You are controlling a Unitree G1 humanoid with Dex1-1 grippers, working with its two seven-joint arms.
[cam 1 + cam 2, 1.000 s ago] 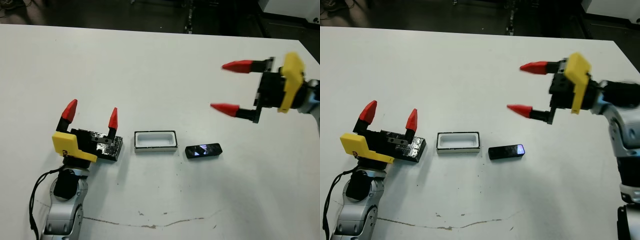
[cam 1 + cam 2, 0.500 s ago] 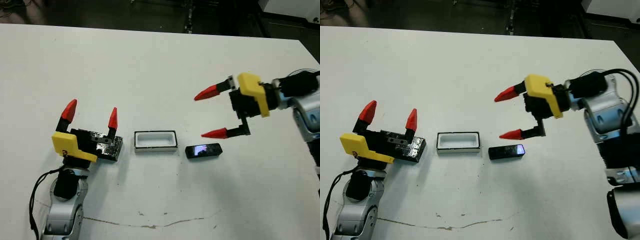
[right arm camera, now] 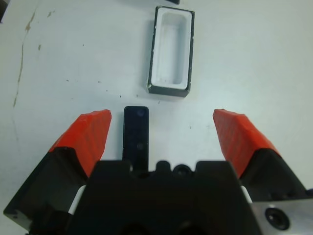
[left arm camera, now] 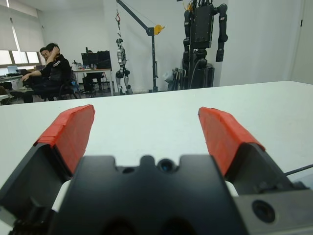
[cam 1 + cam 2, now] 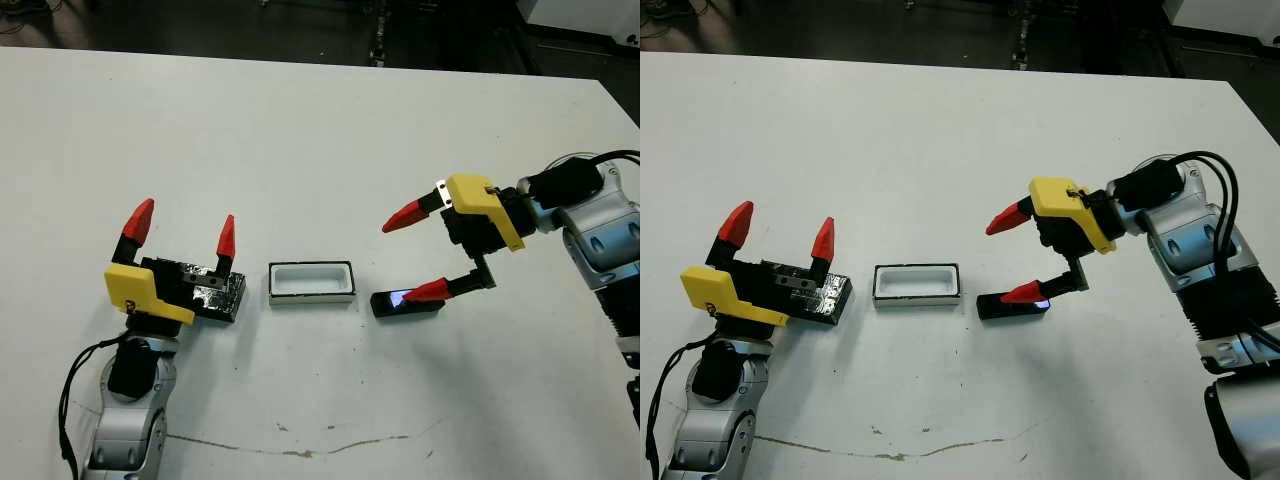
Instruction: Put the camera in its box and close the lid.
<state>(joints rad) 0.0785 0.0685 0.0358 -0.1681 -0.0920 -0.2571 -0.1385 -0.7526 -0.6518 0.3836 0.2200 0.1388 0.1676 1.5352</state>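
The camera [image 5: 398, 303] lies flat on the white table just right of the box [image 5: 311, 297], a small tray that stands open with a white inside. My right gripper [image 5: 400, 258] is open and hovers over the camera, its lower fingertip in front of the camera's right part. In the right wrist view the camera [image 3: 136, 134] lies between the spread fingers, nearer one of them, with the box [image 3: 169, 89] beyond it. The shiny black lid [image 5: 222, 293] lies left of the box, partly hidden by my open left gripper [image 5: 184, 220].
The table's far edge [image 5: 300, 60] runs along the back with dark floor beyond. A thin dark scratch line [image 5: 300, 450] marks the table near the front. In the left wrist view, people sit at desks [image 4: 49, 73] far beyond the table.
My right gripper has come down and to the left from high at the right, and now hangs over the camera. The left arm, lid, box and camera have not moved.
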